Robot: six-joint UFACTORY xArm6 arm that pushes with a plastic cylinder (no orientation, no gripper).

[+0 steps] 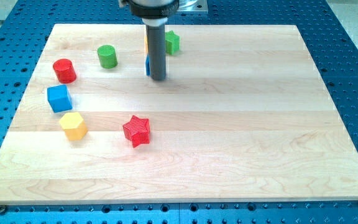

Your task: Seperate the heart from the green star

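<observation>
My tip (158,78) rests on the wooden board (229,124) near the view's top, left of centre. The green star (172,42) sits just right of the rod, partly hidden by it. A sliver of yellow (146,42) shows at the rod's left edge, with a sliver of blue (147,65) below it. The rod hides most of both, so their shapes cannot be made out. No heart shape is plainly visible.
A green cylinder (107,56) and a red cylinder (64,70) stand at the upper left. A blue cube (59,98) and a yellow hexagon block (73,126) lie below them. A red star (136,130) lies below my tip.
</observation>
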